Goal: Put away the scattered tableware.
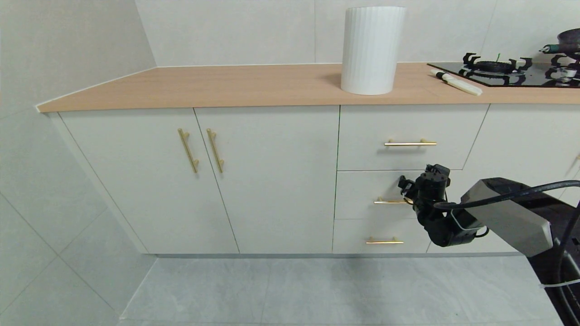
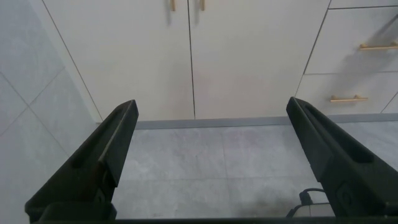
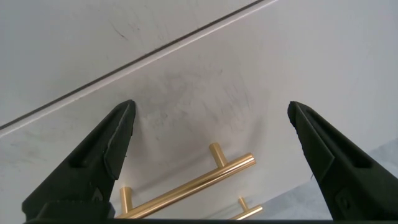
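A white utensil with a dark tip (image 1: 455, 83) lies on the wooden countertop (image 1: 226, 86) beside the stove. A tall white ribbed container (image 1: 371, 50) stands on the counter. My right gripper (image 1: 409, 191) is right in front of the middle drawer, at its gold handle (image 1: 389, 201). In the right wrist view the gripper (image 3: 210, 111) is open, and the handle (image 3: 193, 183) lies just ahead between the spread fingers, untouched. My left gripper (image 2: 211, 106) is open and holds nothing. It hangs low over the grey floor and faces the cabinet base.
A stack of three drawers is under the counter, with a top handle (image 1: 410, 144) and a bottom handle (image 1: 384, 242). Double cabinet doors (image 1: 204, 181) are to the left. A black gas hob (image 1: 507, 72) with a pan is at the back right. The tiled floor (image 1: 317, 290) is open.
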Robot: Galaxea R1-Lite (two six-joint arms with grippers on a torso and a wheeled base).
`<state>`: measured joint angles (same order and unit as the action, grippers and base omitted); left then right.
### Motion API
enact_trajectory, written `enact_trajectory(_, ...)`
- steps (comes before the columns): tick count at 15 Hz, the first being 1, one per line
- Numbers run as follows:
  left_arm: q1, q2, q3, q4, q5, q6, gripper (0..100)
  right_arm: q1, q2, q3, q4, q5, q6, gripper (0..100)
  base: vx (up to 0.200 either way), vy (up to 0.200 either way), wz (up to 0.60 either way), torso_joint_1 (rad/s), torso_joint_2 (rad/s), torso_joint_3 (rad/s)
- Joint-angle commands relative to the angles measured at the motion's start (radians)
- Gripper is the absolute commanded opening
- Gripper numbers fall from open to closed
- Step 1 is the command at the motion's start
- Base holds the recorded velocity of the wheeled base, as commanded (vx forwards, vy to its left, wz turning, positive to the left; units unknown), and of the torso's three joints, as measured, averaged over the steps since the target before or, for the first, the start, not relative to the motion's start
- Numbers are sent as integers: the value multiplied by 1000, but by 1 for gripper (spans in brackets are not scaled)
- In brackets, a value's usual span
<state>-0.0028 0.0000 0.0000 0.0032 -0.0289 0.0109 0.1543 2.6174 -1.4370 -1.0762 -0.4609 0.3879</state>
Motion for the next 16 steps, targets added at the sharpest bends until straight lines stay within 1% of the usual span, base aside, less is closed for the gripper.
enact_trajectory(1, 0, 0, 0, 0, 0, 0, 100, 1, -2, -2, -4, 1, 0, 100, 0, 0, 0, 0, 0, 0)
enact_trajectory(5, 0, 0, 0, 0, 1, 0, 100, 1, -13, 4, -4, -1, 3, 100, 0, 0, 0, 0, 0, 0)
enact_trajectory(7, 1, 0, 0, 0, 0, 0, 100, 7, -74, 46, -5, -56, 2, 100, 0, 0, 0, 0, 0, 0)
enact_trajectory(8, 0, 0, 0, 0, 0, 0, 100, 11, -135, 99, -10, -76, 2, 100, 0, 0, 0, 0, 0, 0)
enact_trajectory(9, 0, 0, 0, 0, 0, 0, 100, 22, -224, 208, -16, -73, 2, 100, 0, 0, 0, 0, 0, 0)
enact_trajectory(10, 1, 0, 0, 0, 1, 0, 100, 28, -284, 276, -14, -65, 3, 100, 0, 0, 0, 0, 0, 0)
enact_trajectory(11, 1, 0, 0, 0, 0, 0, 100, 30, -451, 471, -13, 31, 2, 100, 0, 0, 0, 0, 0, 0)
enact_trajectory(12, 1, 0, 0, 0, 1, 0, 100, 30, -547, 557, -5, 107, -4, 100, 0, 0, 0, 0, 0, 0)
enact_trajectory(13, 1, 0, 0, 0, 0, 0, 100, 30, -712, 673, 45, 205, -12, 100, 0, 0, 0, 0, 0, 0)
enact_trajectory(14, 0, 0, 0, 0, 0, 0, 100, 30, -780, 708, 90, 226, -20, 100, 0, 0, 0, 0, 0, 0)
enact_trajectory(15, 1, 0, 0, 0, 0, 0, 100, 30, -918, 764, 219, 232, -50, 100, 0, 0, 0, 0, 0, 0)
enact_trajectory(16, 1, 0, 0, 0, 0, 0, 100, 30, -1065, 825, 311, 225, -81, 100, 0, 0, 0, 0, 0, 0)
